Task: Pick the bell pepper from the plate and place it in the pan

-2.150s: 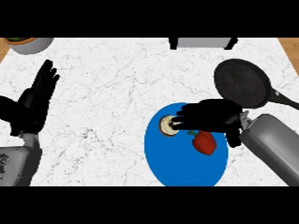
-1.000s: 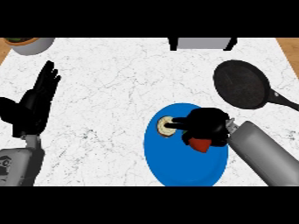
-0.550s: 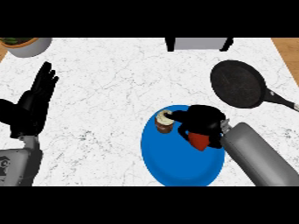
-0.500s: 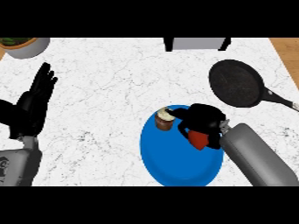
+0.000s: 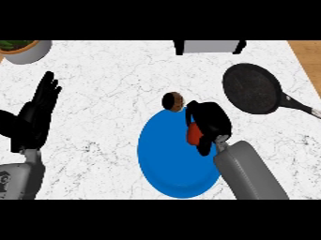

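One red bell pepper (image 5: 194, 134) sits clasped in my curled black right hand (image 5: 210, 121) at the round blue plate's (image 5: 164, 164) right edge.

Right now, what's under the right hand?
The right hand curls round the red bell pepper, over the upper right of the blue plate. The hand covers most of the pepper, so whether it touches the plate cannot be seen.

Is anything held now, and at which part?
The right hand curls round the bell pepper, covering its right side in the view; the left hand holds nothing.
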Tool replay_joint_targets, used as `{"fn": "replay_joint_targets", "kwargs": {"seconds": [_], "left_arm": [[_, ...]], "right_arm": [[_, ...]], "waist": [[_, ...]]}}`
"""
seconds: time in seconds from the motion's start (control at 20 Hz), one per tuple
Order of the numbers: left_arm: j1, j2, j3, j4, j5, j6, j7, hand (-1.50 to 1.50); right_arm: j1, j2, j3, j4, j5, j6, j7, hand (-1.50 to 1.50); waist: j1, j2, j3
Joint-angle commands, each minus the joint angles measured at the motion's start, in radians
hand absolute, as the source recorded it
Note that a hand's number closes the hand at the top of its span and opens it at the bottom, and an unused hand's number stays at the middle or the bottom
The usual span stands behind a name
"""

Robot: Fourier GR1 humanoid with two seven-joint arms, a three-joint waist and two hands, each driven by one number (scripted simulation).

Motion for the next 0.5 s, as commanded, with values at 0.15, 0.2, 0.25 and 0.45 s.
{"fn": "replay_joint_targets", "kwargs": {"seconds": [0.15, 0.2, 0.25, 0.45], "left_arm": [[-0.06, -0.013, -0.016, 0.01, -0.009, 0.008, 0.023, 0.0], [-0.062, -0.03, -0.044, -0.043, -0.022, 0.024, 0.062, 0.0], [-0.027, -0.017, -0.037, -0.033, -0.02, 0.006, 0.035, 0.0], [-0.044, -0.021, -0.023, -0.009, -0.022, 0.015, 0.03, 0.0]], "right_arm": [[-0.01, 0.047, 0.146, -0.242, -0.021, -0.3, 0.422, 1.5], [-0.005, 0.048, 0.189, -0.249, 0.01, -0.33, 0.485, 1.5], [-0.057, 0.048, 0.198, -0.275, 0.009, -0.328, 0.552, 1.5], [-0.103, 0.048, 0.193, -0.325, 0.075, -0.367, 0.687, 1.5]], "waist": [[0.031, 0.013, 0.006], [0.039, 0.012, 0.007], [0.046, 0.014, 0.006], [0.034, 0.019, 0.006]]}}
